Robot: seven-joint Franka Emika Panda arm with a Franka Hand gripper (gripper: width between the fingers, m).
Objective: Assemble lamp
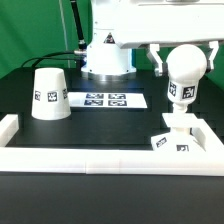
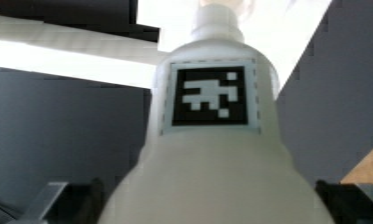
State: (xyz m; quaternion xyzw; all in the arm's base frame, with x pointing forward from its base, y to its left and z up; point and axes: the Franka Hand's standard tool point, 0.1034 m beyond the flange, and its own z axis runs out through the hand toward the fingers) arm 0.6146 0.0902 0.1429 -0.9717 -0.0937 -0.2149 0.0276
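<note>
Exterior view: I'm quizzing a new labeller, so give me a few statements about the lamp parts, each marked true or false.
1. The shade stands alone on the table, at the exterior view's left. True.
2. The bulb lies flat on the marker board. False: it is upright between the fingers of the gripper, neck down, over the base.
3. The shade already sits on the bulb. False: the two are well apart, with the marker board between them.
4. The base sits near the rail, at the exterior view's right. True.
</note>
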